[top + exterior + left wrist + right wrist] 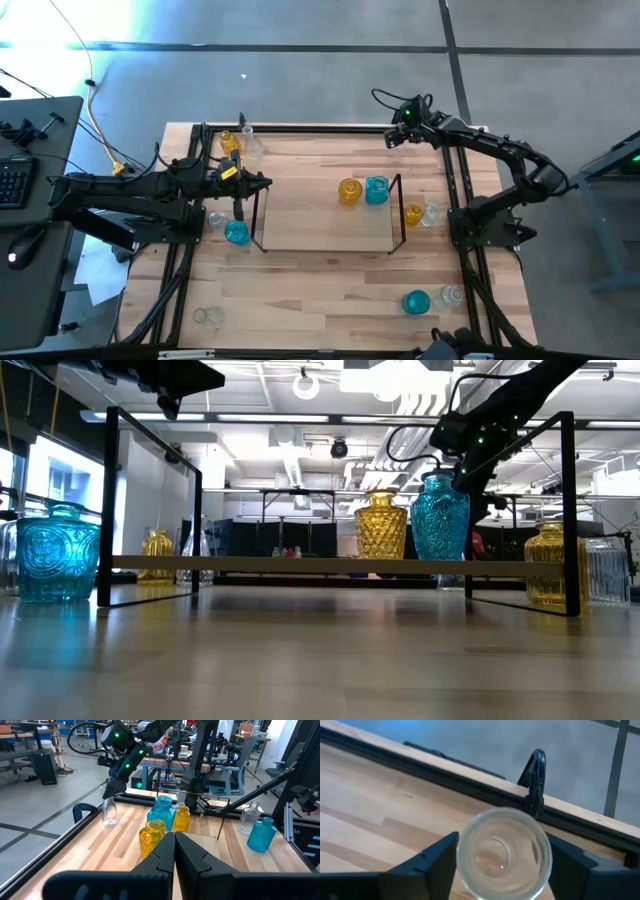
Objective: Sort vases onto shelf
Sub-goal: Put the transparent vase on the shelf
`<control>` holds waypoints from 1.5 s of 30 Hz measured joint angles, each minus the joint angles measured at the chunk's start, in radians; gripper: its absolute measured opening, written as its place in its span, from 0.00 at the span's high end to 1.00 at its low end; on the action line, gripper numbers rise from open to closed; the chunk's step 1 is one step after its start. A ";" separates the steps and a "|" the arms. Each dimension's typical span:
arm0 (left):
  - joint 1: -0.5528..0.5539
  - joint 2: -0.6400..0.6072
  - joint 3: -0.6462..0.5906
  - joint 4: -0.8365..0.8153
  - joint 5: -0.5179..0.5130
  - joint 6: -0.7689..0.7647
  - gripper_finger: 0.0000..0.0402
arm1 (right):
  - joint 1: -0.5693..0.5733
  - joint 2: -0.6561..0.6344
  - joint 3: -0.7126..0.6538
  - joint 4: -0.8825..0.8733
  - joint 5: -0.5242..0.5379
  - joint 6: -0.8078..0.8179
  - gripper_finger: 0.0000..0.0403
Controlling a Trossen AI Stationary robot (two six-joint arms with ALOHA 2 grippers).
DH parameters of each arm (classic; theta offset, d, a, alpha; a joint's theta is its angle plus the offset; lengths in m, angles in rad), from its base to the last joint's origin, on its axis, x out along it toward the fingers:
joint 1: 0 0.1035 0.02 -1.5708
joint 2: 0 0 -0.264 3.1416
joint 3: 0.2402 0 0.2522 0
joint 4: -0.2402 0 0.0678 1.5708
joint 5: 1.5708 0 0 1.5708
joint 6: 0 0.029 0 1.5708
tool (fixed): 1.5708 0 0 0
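Fingers (427, 862) of right gripper (502, 865) flank clear vase (504, 852) — smooth, round-mouthed glass.

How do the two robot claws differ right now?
The left gripper is shut and empty, hovering by the shelf's left end; the right gripper is open, fingers either side of a clear vase at the table's far edge. The left sits mid-table; the right reaches far back. Both are dark and two-fingered.

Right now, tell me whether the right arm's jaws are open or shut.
Open: the right gripper has its jaws spread either side of the clear vase, with gaps showing.
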 joint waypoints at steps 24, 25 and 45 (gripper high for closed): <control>0.013 -0.027 -0.001 -0.027 -0.022 0.001 1.00 | 0.293 -0.081 0.266 -0.166 0.047 -0.046 0.58; 0.015 -0.027 -0.001 -0.029 -0.022 0.001 1.00 | 0.322 -0.074 0.303 -0.182 0.047 -0.052 0.58; 0.037 -0.027 -0.001 -0.046 -0.022 -0.001 1.00 | 0.692 0.410 0.903 -0.472 -0.057 -0.189 0.57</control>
